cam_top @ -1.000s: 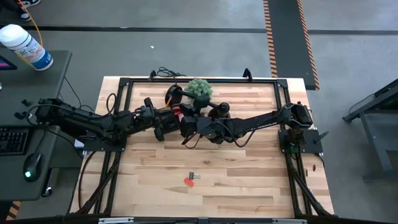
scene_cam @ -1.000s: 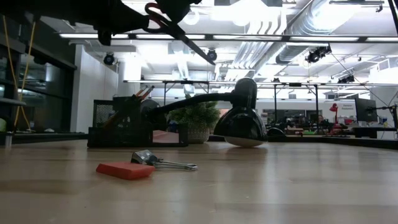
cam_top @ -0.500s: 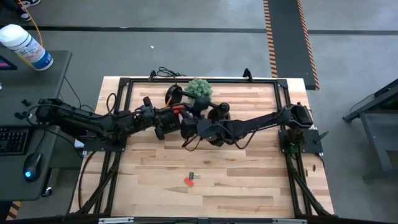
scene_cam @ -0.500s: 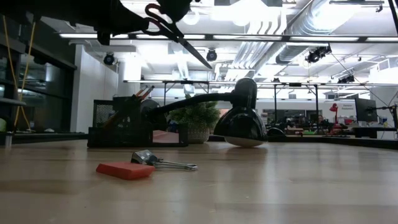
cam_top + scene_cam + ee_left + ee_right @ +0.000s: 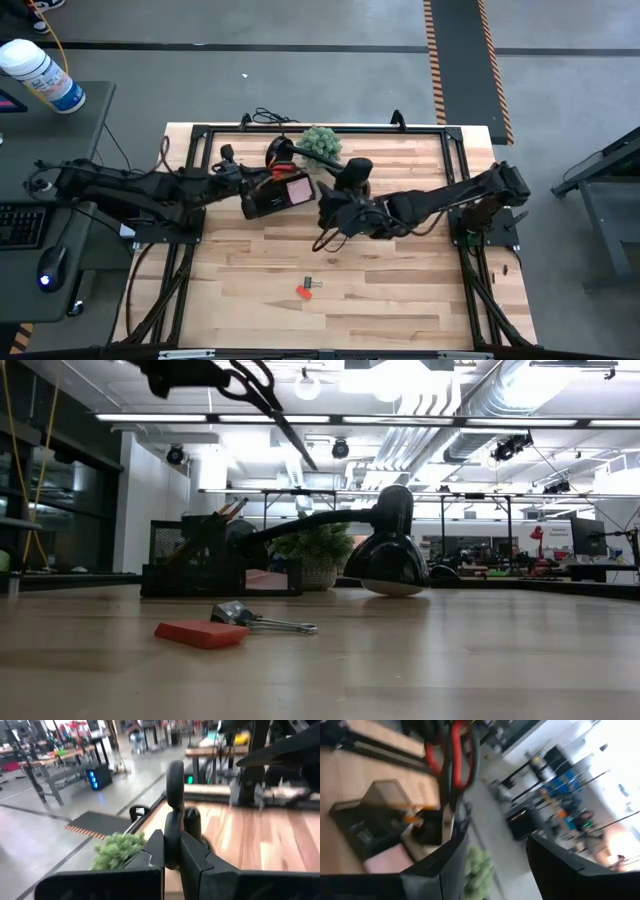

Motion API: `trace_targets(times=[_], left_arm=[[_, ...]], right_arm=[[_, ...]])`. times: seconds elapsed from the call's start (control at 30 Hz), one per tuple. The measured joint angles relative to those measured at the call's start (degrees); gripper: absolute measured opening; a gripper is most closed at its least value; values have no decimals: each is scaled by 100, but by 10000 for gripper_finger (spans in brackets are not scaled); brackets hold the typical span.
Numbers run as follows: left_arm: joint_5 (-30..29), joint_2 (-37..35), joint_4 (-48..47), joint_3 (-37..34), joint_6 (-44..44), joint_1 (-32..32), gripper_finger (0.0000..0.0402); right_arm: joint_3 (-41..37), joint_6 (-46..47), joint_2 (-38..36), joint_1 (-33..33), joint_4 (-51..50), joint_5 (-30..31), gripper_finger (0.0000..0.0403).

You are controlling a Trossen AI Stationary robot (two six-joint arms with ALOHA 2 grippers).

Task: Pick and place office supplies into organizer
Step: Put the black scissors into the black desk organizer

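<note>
Above the organizer [image 5: 268,203], we've got the left gripper [image 5: 255,179] clenched tight on the orange-handled scissors [image 5: 279,172]. In the low view they hang high over the box with the blades [image 5: 290,435] slanting downward. The right gripper [image 5: 326,207] stands half open and empty, just beside the organizer on its far side from the left arm. Inside the organizer the pink sticky-note pad [image 5: 298,188] lies flat, and pencils [image 5: 232,508] stick up from one compartment. To do this drop well, we'd tip the scissors nearer upright, line the tips over a free slot away from the pad, lower slowly, and unclench only once the tips are inside. The binder clip [image 5: 305,291] waits well apart from the organizer, towards the table's front.
</note>
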Motion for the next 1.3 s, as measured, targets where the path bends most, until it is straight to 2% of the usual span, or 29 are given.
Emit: trace_targets(times=[0.1, 0.3, 0.47, 0.7, 0.83, 1.13, 1.3], left_arm=[[-27, 0, -1369, 646, -141, 0, 4], [-427, -6, -3650, 1617, -880, 0, 4], [-697, -7, -4688, 1994, -1392, 0, 5], [-828, 100, -5950, 2041, -2259, 1, 5], [-771, 297, -6309, 2043, -2576, 0, 5], [-554, 806, -6309, 2040, -2558, 2, 5], [-978, 870, -6297, 2040, -2462, 0, 5]], right_arm=[[1, 737, -54, -38, -769, -168, 191], [-1, 1497, -2, -94, -1728, -182, 173], [-1, 1762, -2, -133, -1892, -172, 157], [-1, 1930, -2, -142, -2006, -206, 141], [-1, 1992, -2, -168, -2001, -226, 140], [-1, 2078, -2, -208, -1999, -212, 139], [-1, 2080, -2, -208, -1998, -226, 138]])
